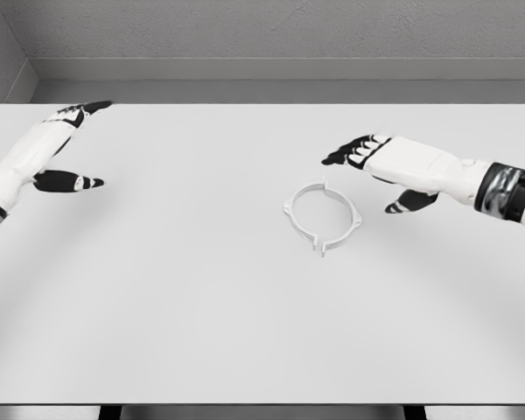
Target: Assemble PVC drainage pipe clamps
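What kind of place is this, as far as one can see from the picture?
Probably a bare test bench in a simulator, not a real workshop. A plain white table stands against a grey wall. On it lies only one white ring-shaped pipe clamp, between the open left hand and right hand.

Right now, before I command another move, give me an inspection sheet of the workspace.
Surface: white table, flat, evenly lit.
Job's things: one white ring-shaped pipe clamp lying flat, right of centre, touched by neither hand.
Clutter: nothing seen.
Hands: left hand open at the far left edge, holding nothing; right hand open, just up and right of the clamp, holding nothing.
Cables: nothing seen.
Surroundings: grey wall behind the table.
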`<state>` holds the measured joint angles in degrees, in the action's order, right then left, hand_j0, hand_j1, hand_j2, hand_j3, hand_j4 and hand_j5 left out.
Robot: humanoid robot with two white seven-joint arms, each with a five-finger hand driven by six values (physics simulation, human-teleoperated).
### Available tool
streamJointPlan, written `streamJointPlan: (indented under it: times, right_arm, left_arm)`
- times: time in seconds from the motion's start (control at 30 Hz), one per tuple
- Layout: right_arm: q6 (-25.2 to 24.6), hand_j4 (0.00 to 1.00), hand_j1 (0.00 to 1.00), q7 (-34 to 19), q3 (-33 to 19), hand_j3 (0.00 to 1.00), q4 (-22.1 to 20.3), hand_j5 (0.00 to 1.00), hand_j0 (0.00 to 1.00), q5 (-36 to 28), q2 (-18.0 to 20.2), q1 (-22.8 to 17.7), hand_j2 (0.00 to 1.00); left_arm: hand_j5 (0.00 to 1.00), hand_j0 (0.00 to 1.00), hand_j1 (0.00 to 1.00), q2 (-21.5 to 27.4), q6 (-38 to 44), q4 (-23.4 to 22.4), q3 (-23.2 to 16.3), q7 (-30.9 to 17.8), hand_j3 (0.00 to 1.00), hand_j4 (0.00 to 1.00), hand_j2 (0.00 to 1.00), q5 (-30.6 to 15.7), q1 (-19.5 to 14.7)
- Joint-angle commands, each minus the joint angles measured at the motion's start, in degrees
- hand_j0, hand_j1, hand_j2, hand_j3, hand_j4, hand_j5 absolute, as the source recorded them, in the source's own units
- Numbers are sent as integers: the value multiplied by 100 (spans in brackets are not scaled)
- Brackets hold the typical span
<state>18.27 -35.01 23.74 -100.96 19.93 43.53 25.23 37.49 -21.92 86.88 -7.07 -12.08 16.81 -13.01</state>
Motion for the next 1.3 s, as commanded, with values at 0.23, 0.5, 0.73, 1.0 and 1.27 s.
streamJointPlan:
  times: [0.23, 0.5, 0.73, 1.0, 1.27]
  right_arm:
    - [98, 100, 100, 1, 43, 100, -20, 100, 100, -947, 305, -237, 100]
    - [230, 100, 100, 1, 465, 100, -20, 100, 100, -956, 129, -281, 100]
    - [634, 100, 100, 1, 492, 100, -20, 100, 100, -956, 59, -273, 100]
    - [924, 100, 100, 1, 500, 100, -20, 100, 100, -886, -231, -246, 100]
    - [889, 100, 100, 1, 579, 100, 24, 100, 100, -332, -539, -211, 100]
  left_arm:
    - [100, 100, 100, 162, -1308, -1402, 663, -242, 100, 100, 100, -3, 0]
    - [100, 100, 100, 171, -1308, -1393, 681, -242, 100, 100, 100, 6, 9]
    - [100, 100, 100, 171, -1308, -1385, 681, -242, 100, 100, 100, 6, 9]
    - [100, 100, 100, 162, -1308, -1385, 672, -242, 100, 100, 100, 6, 9]
    - [100, 100, 100, 145, -1308, -1393, 663, -242, 100, 100, 100, 15, 9]
